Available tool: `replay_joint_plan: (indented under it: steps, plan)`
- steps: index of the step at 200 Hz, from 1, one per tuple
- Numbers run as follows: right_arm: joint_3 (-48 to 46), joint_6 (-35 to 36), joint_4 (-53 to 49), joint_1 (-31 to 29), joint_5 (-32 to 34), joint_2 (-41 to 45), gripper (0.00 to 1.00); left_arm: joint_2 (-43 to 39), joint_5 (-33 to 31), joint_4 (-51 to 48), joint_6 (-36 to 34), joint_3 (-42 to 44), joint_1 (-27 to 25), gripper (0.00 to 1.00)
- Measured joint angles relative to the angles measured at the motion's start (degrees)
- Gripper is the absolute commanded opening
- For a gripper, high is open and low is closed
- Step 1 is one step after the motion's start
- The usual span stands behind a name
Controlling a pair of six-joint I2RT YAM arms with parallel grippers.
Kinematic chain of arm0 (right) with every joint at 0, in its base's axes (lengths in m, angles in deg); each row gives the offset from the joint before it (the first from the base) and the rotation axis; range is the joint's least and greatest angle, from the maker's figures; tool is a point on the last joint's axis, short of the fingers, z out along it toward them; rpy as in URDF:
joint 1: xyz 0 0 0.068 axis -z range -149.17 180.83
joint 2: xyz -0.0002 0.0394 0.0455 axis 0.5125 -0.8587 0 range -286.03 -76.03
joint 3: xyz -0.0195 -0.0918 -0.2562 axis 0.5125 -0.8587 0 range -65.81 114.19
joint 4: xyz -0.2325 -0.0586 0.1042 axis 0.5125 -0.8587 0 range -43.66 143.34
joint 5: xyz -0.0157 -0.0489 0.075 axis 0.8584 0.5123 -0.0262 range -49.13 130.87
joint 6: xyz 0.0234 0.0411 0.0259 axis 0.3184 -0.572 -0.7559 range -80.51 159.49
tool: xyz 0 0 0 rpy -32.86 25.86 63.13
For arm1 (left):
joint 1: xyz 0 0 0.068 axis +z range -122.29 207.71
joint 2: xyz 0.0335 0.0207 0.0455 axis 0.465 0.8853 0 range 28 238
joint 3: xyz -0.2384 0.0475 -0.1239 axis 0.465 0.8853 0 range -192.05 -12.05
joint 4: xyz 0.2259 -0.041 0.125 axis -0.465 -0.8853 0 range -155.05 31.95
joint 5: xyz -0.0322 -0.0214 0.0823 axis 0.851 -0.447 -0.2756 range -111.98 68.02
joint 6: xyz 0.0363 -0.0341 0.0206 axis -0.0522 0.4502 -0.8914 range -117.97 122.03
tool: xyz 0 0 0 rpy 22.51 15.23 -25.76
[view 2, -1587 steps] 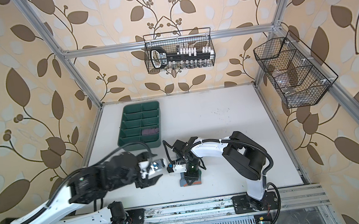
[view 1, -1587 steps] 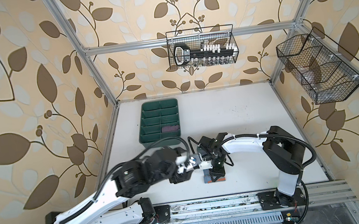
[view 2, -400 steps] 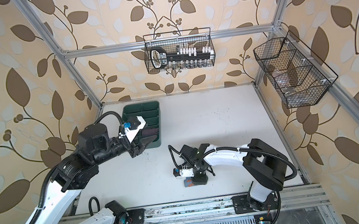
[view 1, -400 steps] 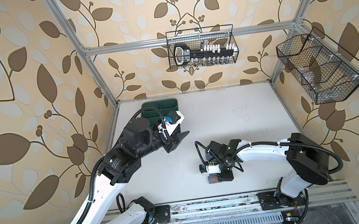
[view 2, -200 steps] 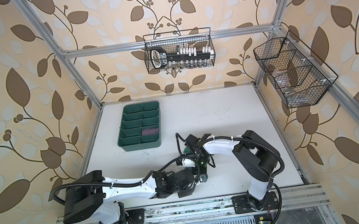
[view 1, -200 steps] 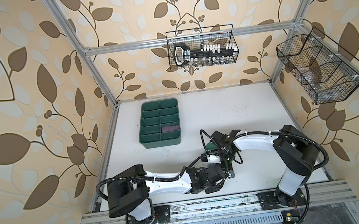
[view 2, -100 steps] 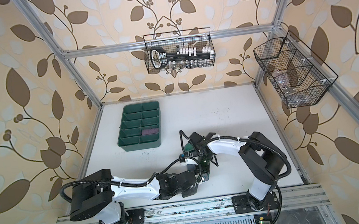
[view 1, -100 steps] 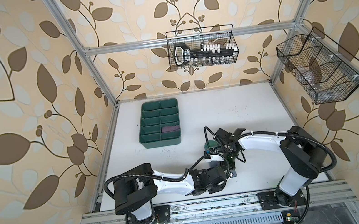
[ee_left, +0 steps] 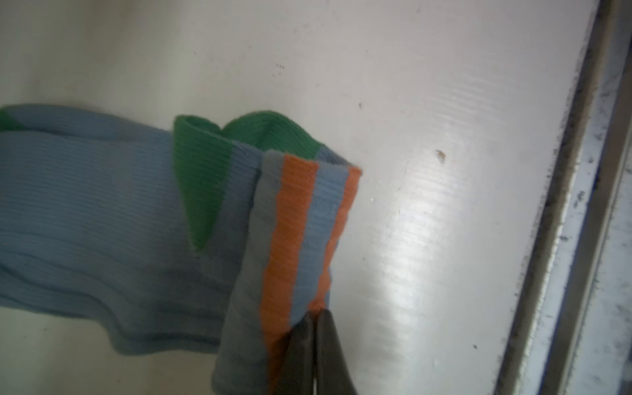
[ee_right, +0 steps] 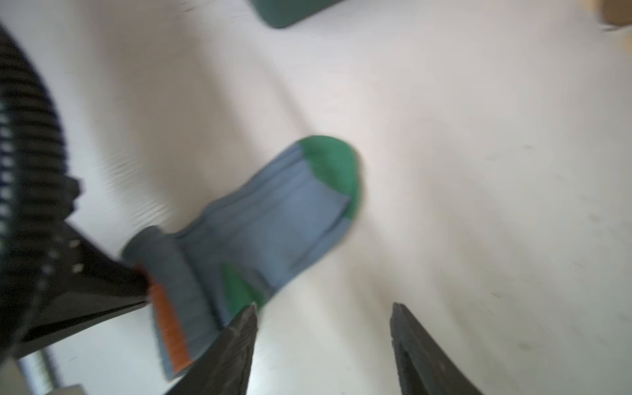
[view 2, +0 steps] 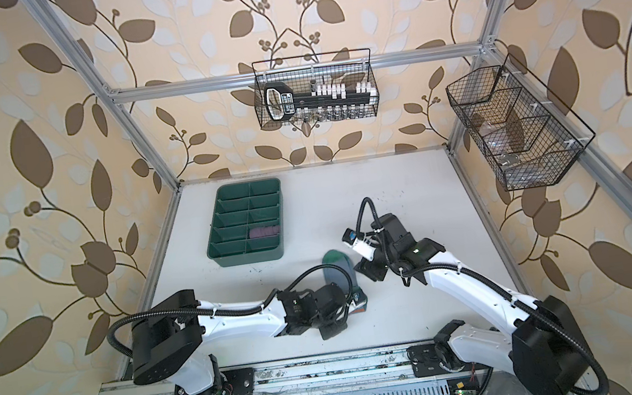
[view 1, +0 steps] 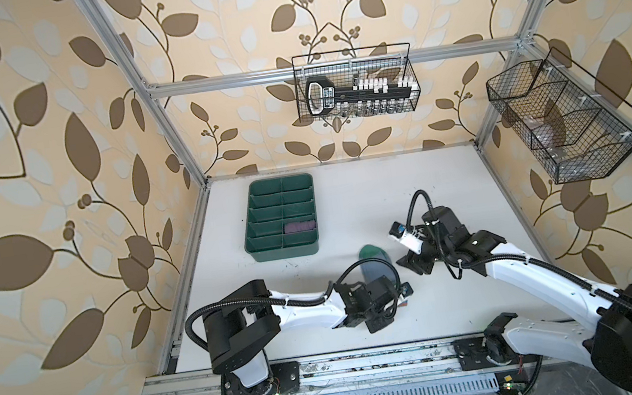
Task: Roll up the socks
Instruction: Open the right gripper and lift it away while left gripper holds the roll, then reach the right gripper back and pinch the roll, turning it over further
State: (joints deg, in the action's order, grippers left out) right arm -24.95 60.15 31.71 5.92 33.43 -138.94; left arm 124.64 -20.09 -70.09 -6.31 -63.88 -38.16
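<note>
Left tool (ee_left: 316,313) now pressed shut, pinching orange-striped cuff of grey-blue sock (ee_left: 102,205), which lies on tabletop (ee_left: 444,171) nr front edge; right tool (ee_right: 324,307) has let go & backed off, spread, empty; roll looks barely begun, cuff folded once, left arm alone holds it.

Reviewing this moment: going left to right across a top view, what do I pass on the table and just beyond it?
green divided tray → grey-blue sock → right claw → wire basket on the right wall
</note>
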Motion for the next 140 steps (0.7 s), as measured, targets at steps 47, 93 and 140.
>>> replay_joint_plan:
  steps: [47, 93, 140]
  plan:
    - [-1.1, -4.2, 3.4, 3.7, 9.9, 10.7, 0.6, 6.1, 17.2, -12.7, 1.2, -9.9, 12.4, 0.02]
    - [-5.7, 3.6, -0.6, -3.9, 7.3, 25.3, 0.56, 10.3, 29.3, -21.4, 1.0, -14.4, 19.5, 0.02]
    - [-15.7, 18.5, -3.0, -30.7, 15.0, 23.1, 0.55, 12.9, 34.1, -26.0, -0.4, -16.7, 21.7, 0.01]
